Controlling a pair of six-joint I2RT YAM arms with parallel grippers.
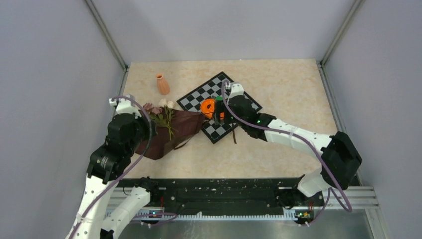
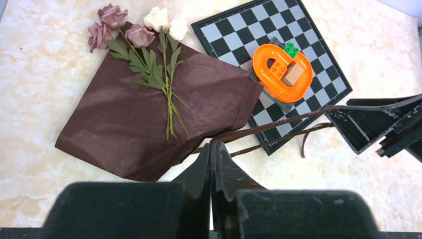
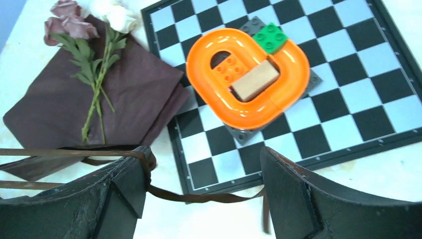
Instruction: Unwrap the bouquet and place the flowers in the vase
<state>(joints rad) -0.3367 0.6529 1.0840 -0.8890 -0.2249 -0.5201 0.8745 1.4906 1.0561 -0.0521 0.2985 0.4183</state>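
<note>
pale marbled bench [image 1: 278, 149] between grey walls carries everything.

nearest, at about 8 o'clock on the bench, the left jaws are clenched tight. the thin dark ribbon [image 3: 59, 152] seems to start right at their tips, so i judge they are pinching one end of it. from there the ribbon runs toward 3 o'clock to the right jaws, which stand released and wide. it only drapes over one finger there and is not gripped. the tie is off the bouquet.

just beyond the left jaws, at 9 o'clock, the bouquet's maroon cloth [image 2: 114, 124] lies opened out and nearly flat. one corner touches the edge of the chessboard [image 1: 199, 97]. the flowers [image 2: 152, 74] lie loose on top of the cloth, stems bunched and pointing to 6 o'clock, cream and mauve heads just over the far edge at 12 o'clock. nothing holds them.

the chessboard sits around the bench's middle with an orange heart-shaped toy [image 1: 207, 106] on it, which is no part of the job.

farthest, at 12 o'clock from the flower heads and apart from them, the vase [image 1: 162, 84] stands upright. no stems show in it.

by my reading the unwrapping half is done. what is left is to let the ribbon go, gather the stems off the cloth, carry them to the vase and feed them into its narrow neck.
</note>
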